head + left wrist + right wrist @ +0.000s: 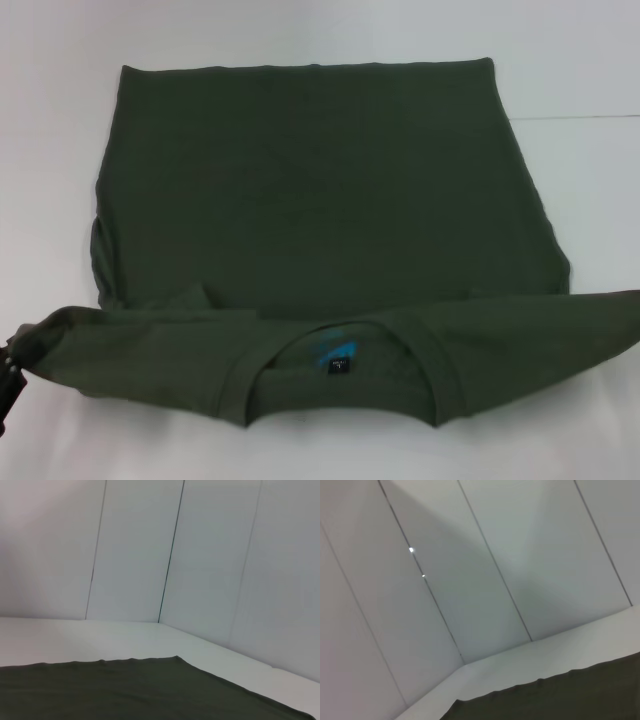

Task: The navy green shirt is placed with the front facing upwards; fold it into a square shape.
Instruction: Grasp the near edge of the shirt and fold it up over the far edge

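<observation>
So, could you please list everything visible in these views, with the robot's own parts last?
navy green shirt: one, dark olive green, spread on the table, partly folded, plain side up, collar nearest the robot.
collar label: one, blue with a small dark tag, inside the neckline.
table: one, white, under the shirt.
wall panels: several, white with dark seams, behind the table.
left end effector: one, black, at the shirt's left sleeve end, at the head view's edge.
right end effector: not in view.

light: bright, even, diffuse | shadows: faint; soft beneath shirt (320, 200) edges | focus: slightly soft | glare: none
</observation>
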